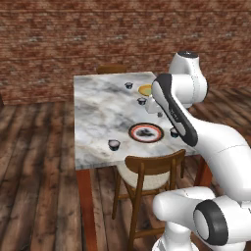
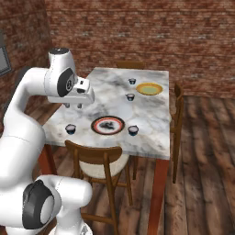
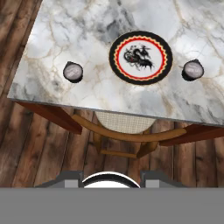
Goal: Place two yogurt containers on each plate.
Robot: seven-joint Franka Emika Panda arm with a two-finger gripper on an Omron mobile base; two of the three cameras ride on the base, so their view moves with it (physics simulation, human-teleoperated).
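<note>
Four cups (image 2: 70,129) loose on table (image 2: 151,133), both plates bare; first pick not yet made.

Two cups flanking red plate (image 2: 108,125), two near yellow plate (image 2: 149,88); gripper (image 2: 73,105) hovering high, empty, opening unclear; next probably descending onto nearest cup.

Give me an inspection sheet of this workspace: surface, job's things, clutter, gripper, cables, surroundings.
Surface: marble table, rectangular, on reddish legs.
Job's things: red-rimmed plate near the front edge, bare of cups; yellow-orange plate farther back, also bare. Four yogurt containers all on the marble: front left cup, front right cup, middle cup, far cup.
Clutter: nothing seen.
Gripper: gripper hangs above the table's left part, holding nothing; whether the jaws are open or shut cannot be told.
Cables: nothing seen.
Surroundings: wooden chair at the front edge, brick wall, plank floor.
</note>
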